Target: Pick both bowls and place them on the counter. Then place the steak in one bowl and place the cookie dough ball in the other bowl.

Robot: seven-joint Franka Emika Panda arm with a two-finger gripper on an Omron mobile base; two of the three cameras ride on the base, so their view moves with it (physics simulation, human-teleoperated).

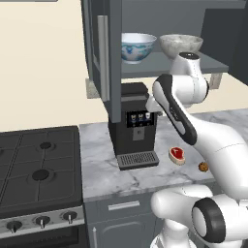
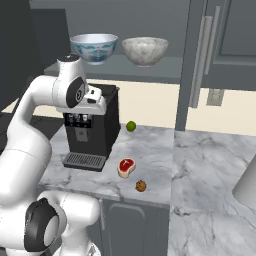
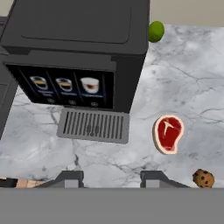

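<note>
Both bowls stand side by side on the shelf of the open wall cabinet: the wide white bowl with blue pattern (image 1: 137,47) (image 2: 94,47) and the grey marbled bowl (image 1: 180,44) (image 2: 145,50). On the marble counter (image 1: 101,169) (image 2: 210,165) lie the red steak (image 1: 177,154) (image 2: 126,166) (image 3: 168,133) and, just in front of it, the brown cookie dough ball (image 1: 203,166) (image 2: 141,186) (image 3: 203,178). My gripper (image 3: 111,178) hangs over the counter in front of the coffee machine, pointing down, below the shelf. Its fingers stand apart with nothing between them.
A black coffee machine (image 1: 135,121) (image 2: 95,130) (image 3: 78,43) stands on the counter left of the steak. A green lime (image 2: 131,126) (image 3: 155,31) lies behind it. The black stove (image 1: 38,164) is at the left. The cabinet door (image 1: 104,48) (image 2: 200,60) hangs open.
</note>
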